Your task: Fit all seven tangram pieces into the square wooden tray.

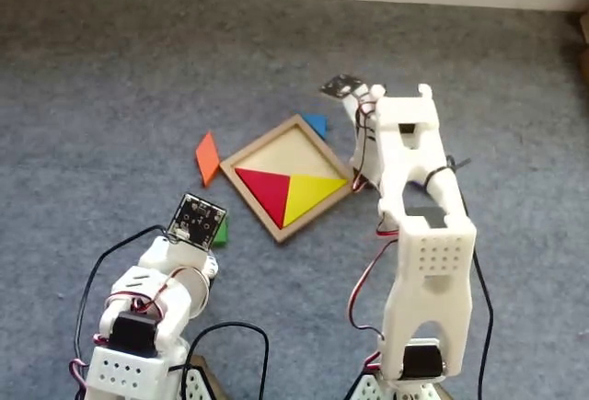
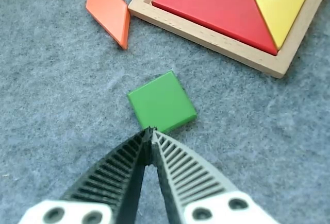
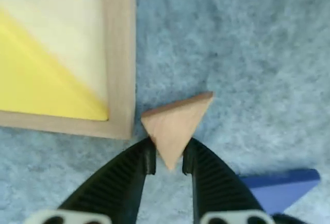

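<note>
**Q:** Right gripper (image 3: 169, 156), fingers first?

**A:** Clamped on the lower point of a wood-coloured triangle (image 3: 175, 123), one black finger on each side. I can't tell whether the piece sits flat on the carpet (image 3: 247, 38) or is lifted off it.

**Q:** Where is it relative to the tray?

**A:** It's just outside a corner of the tray (image 3: 119, 54), nearly touching the rim. Inside that corner lies the yellow triangle (image 3: 41, 85), with bare tray floor past it. A blue piece (image 3: 278, 188) lies on the carpet beside one finger.

**Q:** Left gripper (image 2: 151, 131)?

**A:** Fingers pressed together, nothing between them. The tips sit at the near edge of the green square (image 2: 162, 102), which lies flat on the carpet outside the tray. I can't tell if they touch it.

**Q:** Further out on that side?

**A:** The orange parallelogram (image 2: 108, 11) lies just off the tray's rim, apart from the green square. The red triangle (image 2: 216, 7) is seated in the tray, edge to edge with the yellow.

**Q:** High view?

**A:** The tray sits turned like a diamond, with red and yellow filling the near half. A far blue piece (image 1: 316, 124) sits at the far corner, outside the rim. Whether it's the same blue piece, I can't tell.
</note>
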